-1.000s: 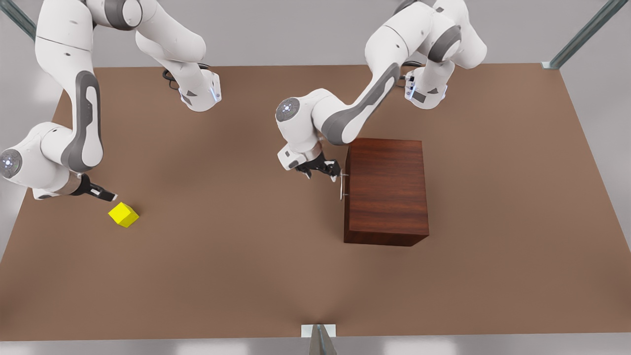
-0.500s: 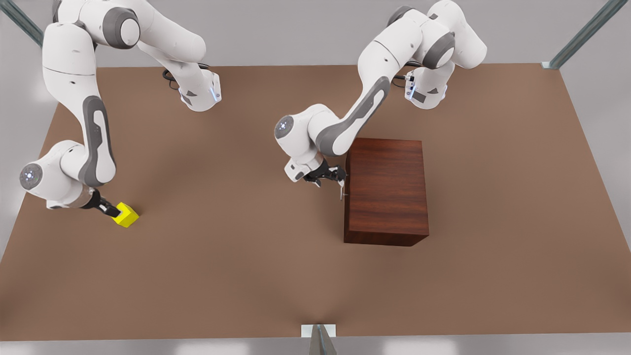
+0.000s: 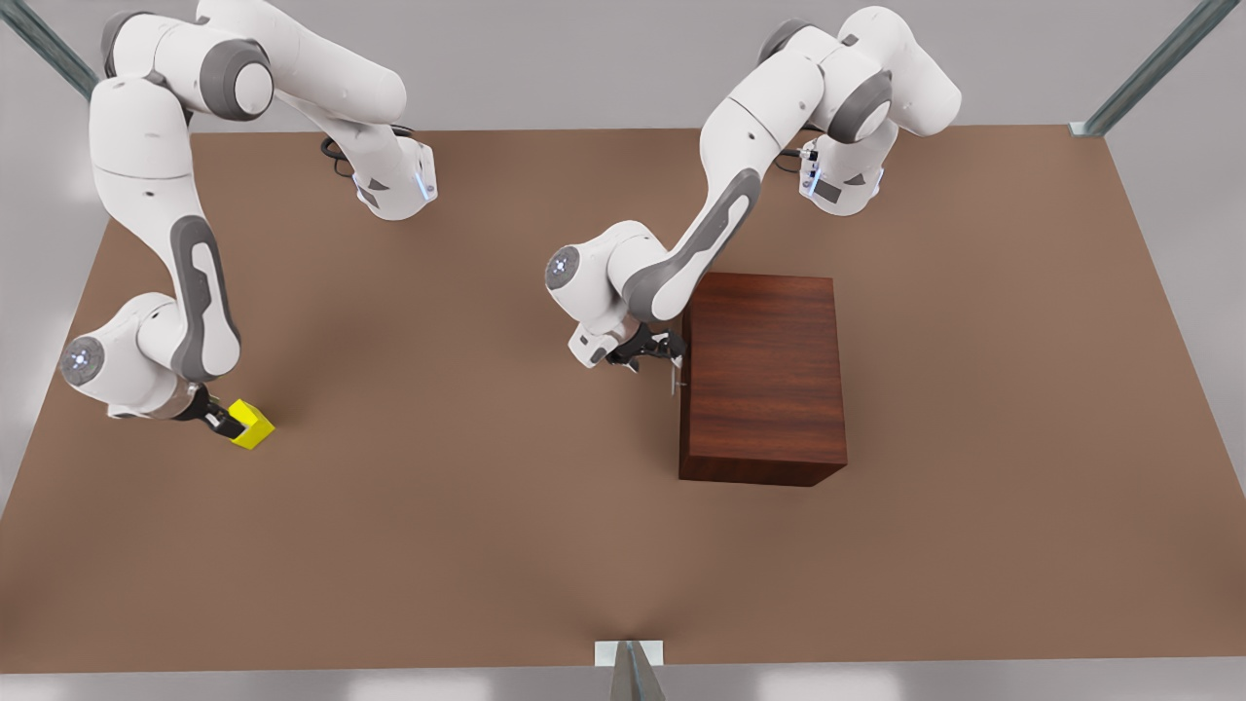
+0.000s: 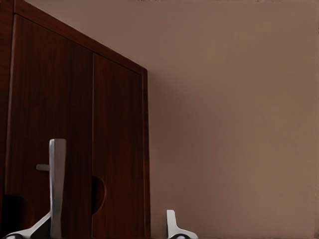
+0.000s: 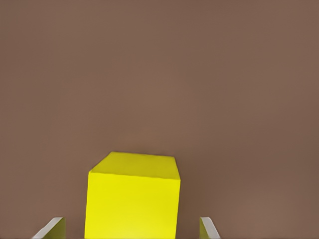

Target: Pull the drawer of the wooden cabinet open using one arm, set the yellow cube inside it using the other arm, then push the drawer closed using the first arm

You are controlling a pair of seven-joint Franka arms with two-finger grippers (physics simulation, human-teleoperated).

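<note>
The yellow cube (image 3: 257, 424) (image 5: 132, 199) rests on the table at the front view's left. My right gripper (image 3: 227, 421) (image 5: 132, 228) is open and low over it, one fingertip on each side with small gaps. The wooden cabinet (image 3: 764, 375) (image 4: 119, 149) stands right of centre, and its drawer (image 4: 50, 99) sits flush and shut. At the cabinet's front face my left gripper (image 3: 660, 350) (image 4: 107, 231) is open, right at the silver bar handle (image 3: 674, 376) (image 4: 57, 184). The handle stands just inside one fingertip (image 4: 30, 232).
The brown table (image 3: 467, 526) spreads wide between the cube and the cabinet and towards the near edge. Both arm bases (image 3: 394, 185) stand along the far edge. Metal frame posts (image 3: 631, 672) rise at the near edge and the far corners.
The right gripper has dropped from beside the cube to straddle it. My left gripper has edged closer to the drawer handle. Cube and cabinet have not moved.
</note>
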